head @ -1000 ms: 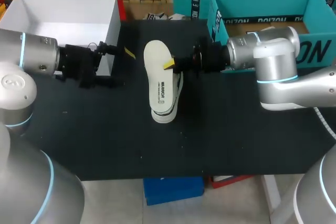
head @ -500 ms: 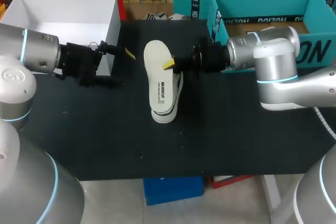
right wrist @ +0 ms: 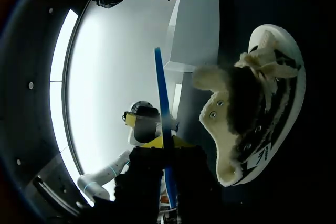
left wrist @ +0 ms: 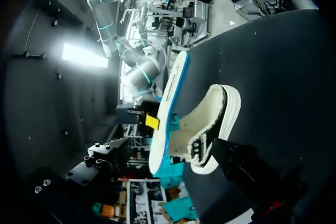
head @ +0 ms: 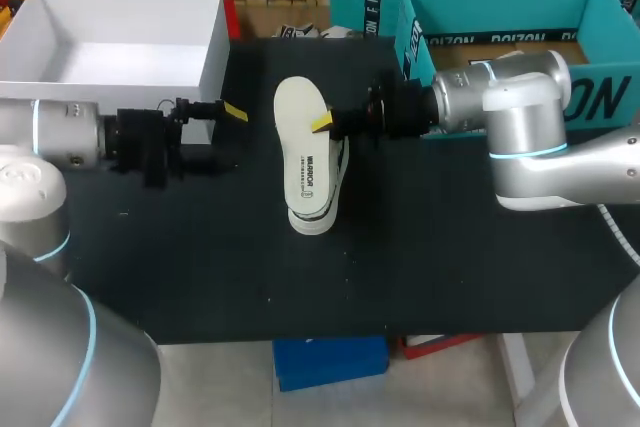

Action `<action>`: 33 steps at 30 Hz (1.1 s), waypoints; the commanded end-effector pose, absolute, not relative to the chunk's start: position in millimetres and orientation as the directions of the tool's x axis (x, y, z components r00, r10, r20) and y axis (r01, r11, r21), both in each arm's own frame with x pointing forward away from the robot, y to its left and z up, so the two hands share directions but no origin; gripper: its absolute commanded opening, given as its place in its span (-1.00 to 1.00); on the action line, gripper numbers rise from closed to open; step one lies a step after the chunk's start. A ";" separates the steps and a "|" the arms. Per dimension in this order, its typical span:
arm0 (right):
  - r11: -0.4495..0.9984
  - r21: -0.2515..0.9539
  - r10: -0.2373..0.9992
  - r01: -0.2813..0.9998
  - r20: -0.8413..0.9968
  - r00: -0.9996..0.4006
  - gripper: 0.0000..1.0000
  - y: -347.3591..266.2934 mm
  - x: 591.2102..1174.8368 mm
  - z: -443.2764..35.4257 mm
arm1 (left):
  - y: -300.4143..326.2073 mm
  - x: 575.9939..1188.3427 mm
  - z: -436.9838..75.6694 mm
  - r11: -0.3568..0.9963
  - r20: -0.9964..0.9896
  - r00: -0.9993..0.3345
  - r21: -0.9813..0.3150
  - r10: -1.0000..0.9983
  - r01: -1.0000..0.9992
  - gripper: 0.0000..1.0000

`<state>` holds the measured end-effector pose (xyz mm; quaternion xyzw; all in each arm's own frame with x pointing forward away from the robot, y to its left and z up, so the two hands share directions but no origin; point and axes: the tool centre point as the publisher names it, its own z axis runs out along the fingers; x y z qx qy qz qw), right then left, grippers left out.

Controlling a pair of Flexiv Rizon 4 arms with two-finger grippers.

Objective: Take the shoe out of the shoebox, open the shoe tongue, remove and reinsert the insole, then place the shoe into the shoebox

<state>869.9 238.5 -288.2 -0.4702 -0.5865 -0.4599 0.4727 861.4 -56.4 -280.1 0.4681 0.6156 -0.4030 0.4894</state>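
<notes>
"Black surface, with the white shoebox at its far left corner. Where's the shoe?"

"Out of the box. The shoe lies mid-surface, fleece lining showing."

"And the insole?"

"Above the shoe. The right hand pinches the insole by its edge."

"Left hand?"

"The left hand sits by the box's near corner, apart from the shoe. Wide or narrow, I can't tell."

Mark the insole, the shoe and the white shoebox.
insole (head: 302,137): head view, pale top face.
shoe (right wrist: 257,103): right wrist view, fleecy upper.
white shoebox (head: 130,15): head view, far inner wall.
</notes>
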 end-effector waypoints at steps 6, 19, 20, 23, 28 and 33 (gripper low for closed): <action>0.137 0.093 0.117 0.986 0.987 -0.110 -1.00 239.5 870.9 -288.9 | -59.7 850.5 -279.1 0.303 -0.999 0.051 0.050 0.005 0.952 1.00; 0.137 0.093 0.117 0.986 0.987 -0.110 -1.00 239.5 870.9 -288.9 | -81.4 858.8 -275.4 0.322 -0.999 -0.019 -0.009 0.027 0.947 1.00; 0.137 0.093 0.117 0.986 0.987 -0.110 -1.00 239.5 870.9 -288.9 | -83.3 859.0 -275.4 0.322 -0.999 -0.019 -0.009 0.028 0.947 1.00; 0.137 0.093 0.117 0.986 0.987 -0.110 -1.00 239.5 870.9 -288.9 | -88.8 859.2 -275.8 0.339 -0.999 -0.018 -0.002 0.043 0.941 1.00; 0.137 0.093 0.117 0.986 0.987 -0.110 -1.00 239.5 870.9 -288.9 | -95.8 860.7 -278.8 0.385 -0.999 -0.012 0.009 0.053 0.923 1.00; 0.137 0.093 0.117 0.986 0.987 -0.110 -1.00 239.5 870.9 -288.9 | -100.6 862.5 -280.2 0.443 -0.998 -0.001 0.025 0.058 0.896 0.87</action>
